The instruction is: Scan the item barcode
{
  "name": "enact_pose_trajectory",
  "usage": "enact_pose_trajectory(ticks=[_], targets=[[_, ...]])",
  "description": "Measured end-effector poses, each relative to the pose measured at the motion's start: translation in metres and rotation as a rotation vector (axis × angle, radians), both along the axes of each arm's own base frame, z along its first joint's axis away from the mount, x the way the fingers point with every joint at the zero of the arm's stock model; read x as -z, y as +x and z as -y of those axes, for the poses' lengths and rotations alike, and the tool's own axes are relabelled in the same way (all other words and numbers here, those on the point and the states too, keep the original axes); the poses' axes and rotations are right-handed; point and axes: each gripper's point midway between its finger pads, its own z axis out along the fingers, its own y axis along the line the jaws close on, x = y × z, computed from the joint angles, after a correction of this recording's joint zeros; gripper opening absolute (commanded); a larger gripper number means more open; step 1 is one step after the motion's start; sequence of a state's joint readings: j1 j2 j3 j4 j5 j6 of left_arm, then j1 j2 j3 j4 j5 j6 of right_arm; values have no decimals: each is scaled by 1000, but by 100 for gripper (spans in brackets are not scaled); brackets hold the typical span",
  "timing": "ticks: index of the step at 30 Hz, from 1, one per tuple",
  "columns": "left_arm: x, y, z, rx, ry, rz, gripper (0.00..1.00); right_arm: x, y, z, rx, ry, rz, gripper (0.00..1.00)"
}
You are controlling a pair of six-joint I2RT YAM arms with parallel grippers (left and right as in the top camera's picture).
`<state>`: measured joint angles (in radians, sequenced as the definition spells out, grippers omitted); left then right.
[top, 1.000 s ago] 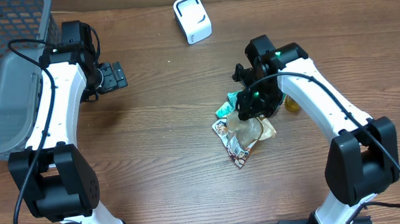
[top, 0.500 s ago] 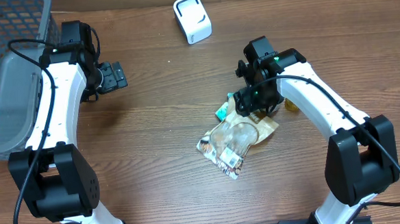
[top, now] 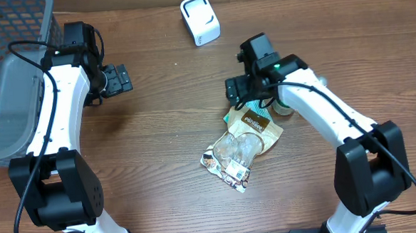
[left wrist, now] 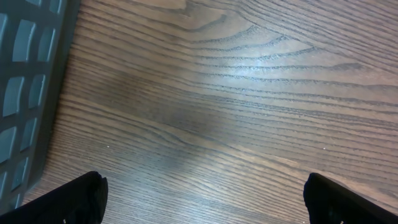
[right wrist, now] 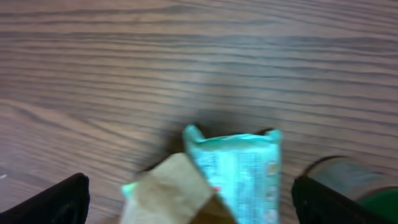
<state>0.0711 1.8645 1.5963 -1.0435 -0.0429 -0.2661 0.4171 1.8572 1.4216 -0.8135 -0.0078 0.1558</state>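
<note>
A clear snack bag (top: 228,155) with a printed end lies flat on the table, touched by neither gripper. It overlaps a brown pouch (top: 256,125) and a teal packet (top: 230,117). My right gripper (top: 241,88) hovers open just above this pile. In the right wrist view the teal packet (right wrist: 239,168) and the tan pouch corner (right wrist: 166,194) lie between the spread fingertips (right wrist: 59,200), with nothing held. The white scanner (top: 200,20) stands at the back of the table. My left gripper (top: 117,78) is open over bare wood at the far left, its fingertips (left wrist: 71,199) wide apart.
A grey mesh basket (top: 8,105) fills the left edge, its wall (left wrist: 28,81) close to my left gripper. A small green-capped bottle (top: 286,109) stands by the pile, half hidden under my right arm.
My right gripper has opened and let go of the clear snack bag, which dropped and spread out toward the lower left. The right arm moved toward the back of the table. The left arm stayed still.
</note>
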Motion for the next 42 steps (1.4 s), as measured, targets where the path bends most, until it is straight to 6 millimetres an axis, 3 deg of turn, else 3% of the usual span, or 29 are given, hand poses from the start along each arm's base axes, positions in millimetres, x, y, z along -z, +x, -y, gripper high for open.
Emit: enact_pose_trajectory(ticks=[3, 42], targets=[[0, 0, 0, 0, 0, 0, 100, 0, -3, -7, -10, 5, -2, 100], [0, 0, 0, 0, 0, 0, 100, 0, -3, -6, 7, 10, -4, 100]])
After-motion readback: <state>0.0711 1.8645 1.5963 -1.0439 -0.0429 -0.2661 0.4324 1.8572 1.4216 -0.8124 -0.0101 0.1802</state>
